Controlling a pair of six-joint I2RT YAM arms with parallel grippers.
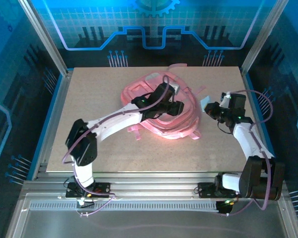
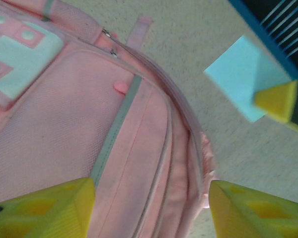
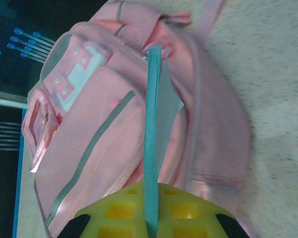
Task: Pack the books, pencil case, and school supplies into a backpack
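Pink backpack lying mid-surface, both arms at it, right one holding a blue card.
Tan surface (image 1: 102, 156); backpack (image 1: 134, 93) (image 2: 64, 134) (image 3: 99, 124) lies front-up near the centre, whitish patch and zip pockets facing up. Left arm (image 1: 114, 121) reaches over it, left jaws spread wide above the front panel, nothing between them. Right jaws pressed together, pinching the pale blue flat rectangle (image 1: 204, 103) (image 2: 241, 74) (image 3: 151, 124), which sits just beside the backpack's right side.
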